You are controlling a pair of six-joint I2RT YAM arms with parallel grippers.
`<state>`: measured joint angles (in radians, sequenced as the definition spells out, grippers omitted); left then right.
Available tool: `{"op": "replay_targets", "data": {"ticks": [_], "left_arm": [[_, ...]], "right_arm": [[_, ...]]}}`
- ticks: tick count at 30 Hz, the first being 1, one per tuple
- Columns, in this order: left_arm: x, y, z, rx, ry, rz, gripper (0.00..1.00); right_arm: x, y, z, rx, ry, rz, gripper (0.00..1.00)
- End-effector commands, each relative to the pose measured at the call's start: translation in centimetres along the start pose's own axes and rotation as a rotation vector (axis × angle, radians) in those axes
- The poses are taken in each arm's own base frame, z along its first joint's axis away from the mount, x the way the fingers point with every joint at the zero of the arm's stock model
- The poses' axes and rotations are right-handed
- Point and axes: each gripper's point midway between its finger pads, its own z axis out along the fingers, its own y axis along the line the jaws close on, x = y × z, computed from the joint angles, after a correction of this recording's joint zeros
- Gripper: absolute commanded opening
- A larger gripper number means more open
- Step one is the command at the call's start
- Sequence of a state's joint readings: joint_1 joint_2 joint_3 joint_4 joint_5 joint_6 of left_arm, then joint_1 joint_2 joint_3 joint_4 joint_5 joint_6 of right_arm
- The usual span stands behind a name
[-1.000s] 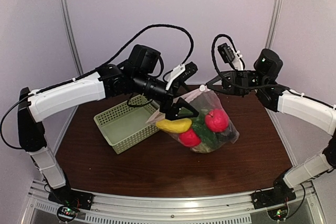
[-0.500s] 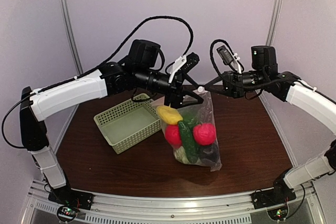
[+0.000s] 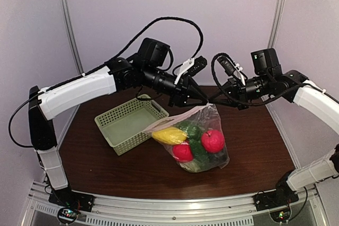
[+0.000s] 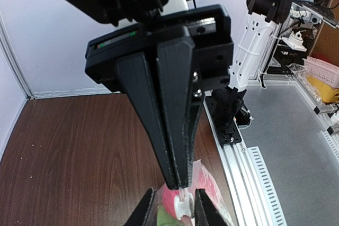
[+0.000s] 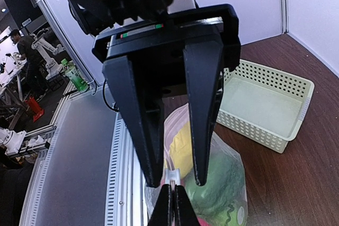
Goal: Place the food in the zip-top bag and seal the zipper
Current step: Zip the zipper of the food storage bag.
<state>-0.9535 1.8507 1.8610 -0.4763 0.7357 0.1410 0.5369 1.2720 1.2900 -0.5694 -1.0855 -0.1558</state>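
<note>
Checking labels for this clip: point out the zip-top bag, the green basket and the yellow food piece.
zip-top bag [image 3: 211,115]: top view, clear upper wall.
green basket [image 3: 139,143]: top view, near side wall.
yellow food piece [image 3: 168,135]: top view, its middle.

You have nothing legible here: no words, numbers or brand marks show on the zip-top bag or basket.

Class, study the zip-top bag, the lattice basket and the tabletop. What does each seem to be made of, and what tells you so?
The zip-top bag: thin clear plastic film, glossy; the toy food shows through and it sags. The basket: rigid pale green plastic, probably moulded, matt, with a regular lattice. The tabletop: dark wood grain, perhaps veneer or laminate; slight sheen.
</note>
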Motion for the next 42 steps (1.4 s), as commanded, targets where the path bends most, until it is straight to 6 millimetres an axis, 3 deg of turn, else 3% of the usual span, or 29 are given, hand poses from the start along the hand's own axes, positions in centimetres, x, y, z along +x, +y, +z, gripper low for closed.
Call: {"op": "replay_targets", "data": {"ticks": [1, 7, 11, 17, 22, 29, 34, 42], "left_arm": [[-0.1, -0.2, 0.2, 0.034, -0.002, -0.019, 0.24], [0.9, 0.0, 0.7, 0.041, 0.025, -0.071, 0.23], [1.2, 0.0, 0.9, 0.056, 0.032, -0.092, 0.0], [1.6, -0.4, 0.7, 0.064, 0.057, -0.14, 0.0], [4.4, -1.2, -0.4, 0.033, 0.158, -0.21, 0.0], [7.1, -2.2, -2.4, -0.006, 0.245, -0.268, 0.0], [9.4, -2.5, -3.4, -0.035, 0.306, -0.3, 0.0], [12.2, -3.5, -5.6, -0.105, 0.378, -0.284, 0.0]], "right_arm": [[-0.6, 0.9, -0.8, 0.028, 0.005, -0.065, 0.0], [-0.3, 0.7, -0.9, 0.057, 0.014, -0.093, 0.0], [-0.1, 0.6, -1.0, 0.072, 0.018, -0.104, 0.0], [-0.4, -0.3, -1.5, 0.153, 0.021, -0.131, 0.0], [-1.6, -1.0, -3.1, 0.194, -0.024, -0.129, 0.0], [-1.0, -1.0, -3.1, 0.194, 0.001, -0.12, 0.0], [-1.9, -1.1, -3.8, 0.225, -0.015, -0.14, 0.0], [-3.6, -4.1, -6.8, 0.323, -0.063, -0.133, 0.0]]}}
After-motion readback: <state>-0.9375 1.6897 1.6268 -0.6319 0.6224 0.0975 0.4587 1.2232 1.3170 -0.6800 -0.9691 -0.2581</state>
